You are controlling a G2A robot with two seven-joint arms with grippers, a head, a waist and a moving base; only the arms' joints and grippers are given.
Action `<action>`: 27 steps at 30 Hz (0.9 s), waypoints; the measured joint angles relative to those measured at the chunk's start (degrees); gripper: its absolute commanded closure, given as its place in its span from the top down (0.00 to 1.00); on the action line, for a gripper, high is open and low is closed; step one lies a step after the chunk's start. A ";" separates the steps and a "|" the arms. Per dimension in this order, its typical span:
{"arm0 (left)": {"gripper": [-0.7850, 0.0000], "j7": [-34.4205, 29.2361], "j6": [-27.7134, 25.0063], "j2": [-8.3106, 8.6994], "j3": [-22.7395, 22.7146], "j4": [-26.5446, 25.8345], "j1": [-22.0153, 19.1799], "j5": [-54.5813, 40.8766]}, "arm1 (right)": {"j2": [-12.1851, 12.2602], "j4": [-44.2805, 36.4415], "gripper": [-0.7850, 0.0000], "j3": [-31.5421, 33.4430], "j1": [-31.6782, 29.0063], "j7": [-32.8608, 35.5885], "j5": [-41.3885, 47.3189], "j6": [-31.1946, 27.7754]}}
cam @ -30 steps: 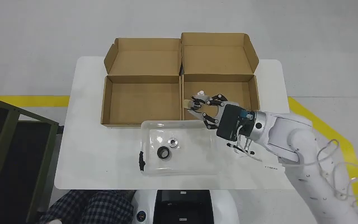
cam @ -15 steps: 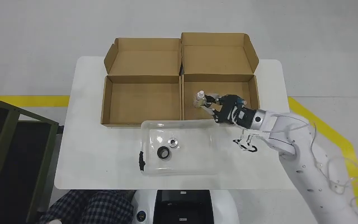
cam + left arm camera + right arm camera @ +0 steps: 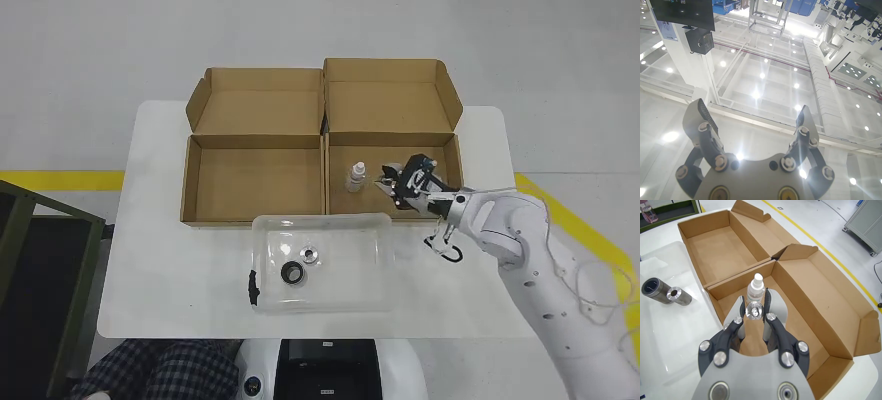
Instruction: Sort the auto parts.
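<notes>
Since a second ago the right gripper (image 3: 386, 183) has left the seam between tray and box and moved toward 3 o'clock. It now hangs inside the right box (image 3: 436, 172). The wrist has also rolled, so the arm now comes in from 4 o'clock.

Findings:
- The right gripper's fingers are closed to a narrow gap on a small round metal part (image 3: 754, 311), clamped on opposite sides. It is held clear of the cardboard floor, just on the 3 o'clock side of the spray bottle (image 3: 356, 177). I judge that offset keeps the upright bottle from being knocked over at release.
- The bottle stands at the 9 o'clock end of the right box.
- The left box (image 3: 255, 185), at 11 o'clock on the bench (image 3: 160, 260), holds nothing.
- Two metal sleeves (image 3: 293, 271) lie side by side in the clear tray (image 3: 340, 300) at 6 o'clock. A black piece (image 3: 252, 287) lies at the tray's 9 o'clock edge. All three await sorting.
- The left gripper (image 3: 752, 106) points at the ceiling, spread wide and holding nothing, evidently parked out of the way.
</notes>
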 measured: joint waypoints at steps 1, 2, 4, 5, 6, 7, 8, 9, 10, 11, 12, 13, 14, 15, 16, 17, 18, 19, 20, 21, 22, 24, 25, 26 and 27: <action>1.00 0.00 0.00 0.00 0.00 0.00 0.00 0.00 | -0.09 0.72 0.00 -0.38 0.44 0.46 -0.11 0.09; 1.00 0.00 0.00 0.00 0.00 0.00 0.00 0.00 | -0.22 1.69 0.00 -0.91 1.07 0.97 -0.20 0.20; 1.00 0.00 0.00 0.00 0.00 0.00 0.00 0.00 | -0.44 3.17 0.00 -1.73 2.06 1.55 -0.36 0.36; 1.00 0.00 0.00 0.00 0.00 0.00 0.00 0.00 | -0.59 4.17 0.00 -2.28 2.74 1.87 -0.41 0.47; 1.00 0.00 0.00 0.00 0.00 0.00 0.00 0.00 | -0.72 4.91 0.00 -2.68 3.25 2.04 -0.41 0.56; 1.00 0.00 0.00 0.00 0.00 0.00 0.00 0.00 | -0.83 5.62 0.00 -3.05 3.76 2.23 -0.45 0.70; 1.00 0.00 0.00 0.00 0.00 0.00 0.00 0.00 | -1.00 6.53 0.00 -3.53 4.40 2.40 -0.47 0.89; 1.00 0.00 0.00 0.00 0.00 0.00 0.00 0.00 | -1.11 7.20 0.00 -3.86 4.85 2.53 -0.49 0.99; 1.00 0.00 0.00 0.00 0.00 0.00 0.00 0.00 | -1.21 7.86 0.00 -4.19 5.30 2.73 -0.60 1.10; 1.00 0.00 0.00 0.00 0.00 0.00 0.00 0.00 | -1.36 8.67 0.00 -4.63 5.87 3.02 -0.76 1.24; 1.00 0.00 0.00 0.00 0.00 0.00 0.00 0.00 | -1.46 9.26 0.00 -4.96 6.26 3.19 -0.85 1.33; 1.00 0.00 0.00 0.00 0.00 0.00 0.00 0.00 | -1.57 9.85 0.00 -5.27 6.63 3.35 -0.89 1.43; 1.00 0.00 0.00 0.00 0.00 0.00 0.00 0.00 | -1.72 10.66 0.00 -5.70 7.09 3.59 -0.88 1.56; 1.00 0.00 0.00 0.00 0.00 0.00 0.00 0.00 | -1.84 11.26 0.00 -6.04 7.42 3.74 -0.87 1.61; 1.00 0.00 0.00 0.00 0.00 0.00 0.00 0.00 | -1.96 11.85 0.00 -6.39 7.75 3.85 -0.85 1.63; 1.00 0.00 0.00 0.00 0.00 0.00 0.00 0.00 | -2.12 12.61 0.00 -6.87 8.19 3.97 -0.84 1.63; 1.00 0.00 0.00 0.00 0.00 0.00 0.00 0.00 | -2.24 13.17 0.00 -7.21 8.49 4.01 -0.83 1.67; 1.00 0.00 0.00 0.00 0.00 0.00 0.00 0.00 | -2.36 13.70 0.00 -7.51 8.77 4.01 -0.80 1.77; 1.00 0.00 0.00 0.00 0.00 0.00 0.00 0.00 | -2.51 14.32 0.00 -7.89 9.09 4.00 -0.79 1.88; 1.00 0.00 0.00 0.00 0.00 0.00 0.00 0.00 | -2.62 14.72 0.00 -8.17 9.31 3.96 -0.79 1.94; 1.00 0.00 0.00 0.00 0.00 0.00 0.00 0.00 | -2.72 15.08 0.00 -8.46 9.52 3.96 -0.82 1.97; 1.00 0.00 0.00 0.00 0.00 0.00 0.00 0.00 | -2.96 15.80 0.00 -9.12 10.02 4.12 -1.06 2.05; 1.00 0.00 0.00 0.00 0.00 0.00 0.00 0.00 | -3.06 16.07 0.00 -9.36 10.24 4.16 -1.16 2.12; 1.00 0.00 0.00 0.00 0.00 0.00 0.00 0.00 | -3.18 16.42 0.00 -9.62 10.52 4.19 -1.27 2.23; 1.00 0.00 0.00 0.00 0.00 0.00 0.00 0.00 | -3.26 16.65 0.02 -9.79 10.70 4.18 -1.33 2.30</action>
